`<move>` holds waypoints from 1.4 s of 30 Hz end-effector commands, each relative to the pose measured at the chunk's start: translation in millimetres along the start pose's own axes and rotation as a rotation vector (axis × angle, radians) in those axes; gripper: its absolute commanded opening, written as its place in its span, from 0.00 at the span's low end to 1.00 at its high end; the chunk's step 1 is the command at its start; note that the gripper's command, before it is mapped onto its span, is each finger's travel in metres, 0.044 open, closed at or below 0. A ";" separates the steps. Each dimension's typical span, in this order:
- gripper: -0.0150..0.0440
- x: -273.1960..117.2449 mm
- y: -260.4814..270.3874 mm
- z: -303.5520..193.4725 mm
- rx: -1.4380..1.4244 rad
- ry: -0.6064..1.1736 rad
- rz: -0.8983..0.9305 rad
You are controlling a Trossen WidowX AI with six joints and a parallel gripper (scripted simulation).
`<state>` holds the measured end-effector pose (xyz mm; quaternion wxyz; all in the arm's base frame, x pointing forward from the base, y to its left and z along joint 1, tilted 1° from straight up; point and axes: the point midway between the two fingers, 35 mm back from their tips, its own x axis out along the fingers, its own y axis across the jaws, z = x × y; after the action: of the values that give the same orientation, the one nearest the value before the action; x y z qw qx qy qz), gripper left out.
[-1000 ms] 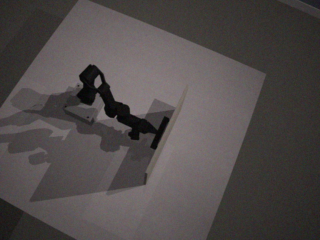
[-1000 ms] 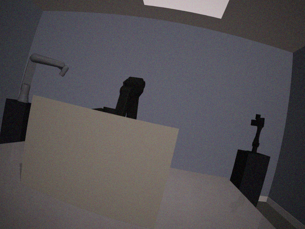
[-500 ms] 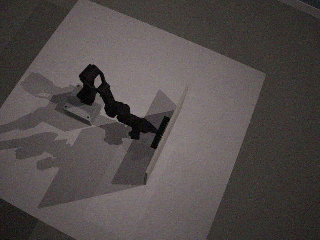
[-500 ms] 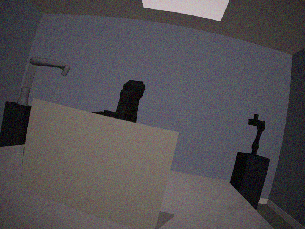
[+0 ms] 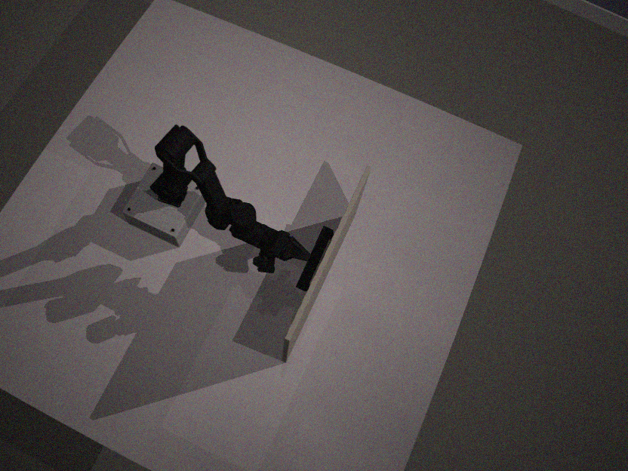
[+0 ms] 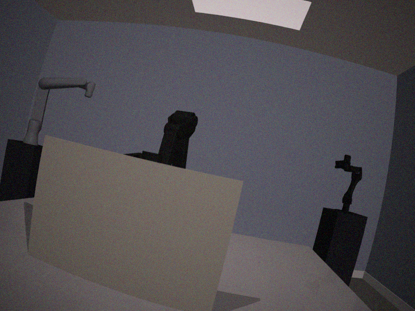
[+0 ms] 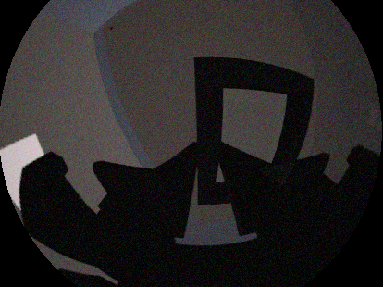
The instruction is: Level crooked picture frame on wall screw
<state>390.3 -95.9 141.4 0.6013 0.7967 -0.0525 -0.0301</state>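
Note:
The picture frame (image 5: 325,234) (image 7: 252,73) is a black rectangular outline. In the top view it shows nearly edge-on, in front of the pale upright panel (image 5: 296,324) (image 6: 134,221). In the wrist view its upper bar slopes down to the right, but the lens bends lines and I cannot tell how level it hangs. My gripper (image 5: 309,257) (image 7: 206,145) is shut on the frame's bar at the left in the wrist view. The fingers hide part of the frame's lower portion. The screw and notched strip are hidden. The exterior camera sees the panel's back.
My arm (image 5: 230,213) (image 6: 176,141) reaches from its grey base block (image 5: 157,218) to the frame. The panel stands upright on the pale table (image 5: 419,204). Behind, in the exterior view, a pale arm (image 6: 64,82) and a small black arm (image 6: 352,185) stand on dark pedestals.

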 end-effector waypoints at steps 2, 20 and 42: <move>0.25 -0.2 2.9 0.2 -0.004 -0.002 0.012; 0.25 -0.2 0.1 1.0 -0.004 -0.002 0.012; 0.25 -0.1 -7.3 0.1 -0.004 -0.002 0.012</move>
<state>390.7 -93.8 134.9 0.6020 0.7962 -0.0548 -0.0273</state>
